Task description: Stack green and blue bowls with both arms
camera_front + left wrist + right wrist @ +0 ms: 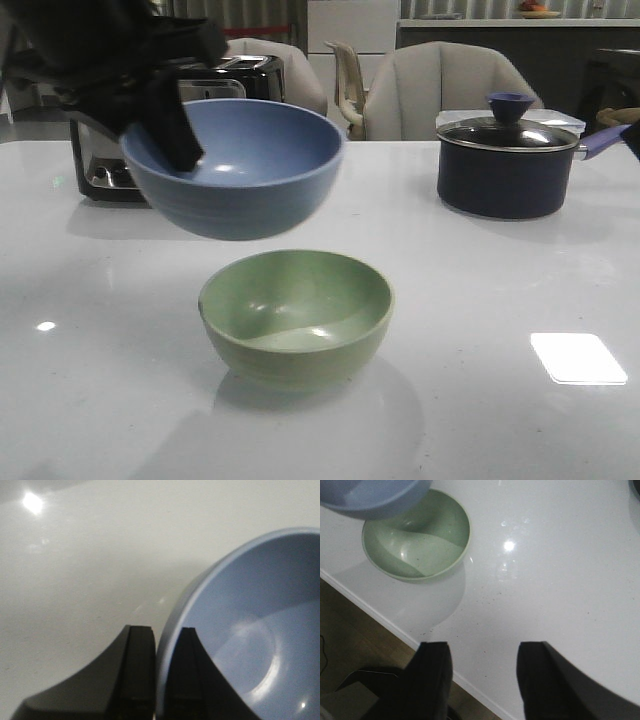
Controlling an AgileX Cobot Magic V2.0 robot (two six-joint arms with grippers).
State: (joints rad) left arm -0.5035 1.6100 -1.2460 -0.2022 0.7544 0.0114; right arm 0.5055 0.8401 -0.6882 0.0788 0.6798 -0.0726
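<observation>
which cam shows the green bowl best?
Front view: the green bowl shows whole on the table, rim and inside clear, beneath the lifted blue bowl. Right wrist view shows most of it, one edge covered by the blue bowl. Left wrist view doesn't show it.

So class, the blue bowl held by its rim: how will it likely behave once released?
The blue bowl looks rigid: one rim pinch by the left gripper carries it. It hangs tilted, so it may rock. Its round base should settle into the green bowl.

Left gripper (161,680): 2 matte black fingers, wedge-shaped, with flat ribbed inner faces.
Right gripper (482,680): 2 black blocky fingers, plain and unmarked, edges slightly rounded.
</observation>
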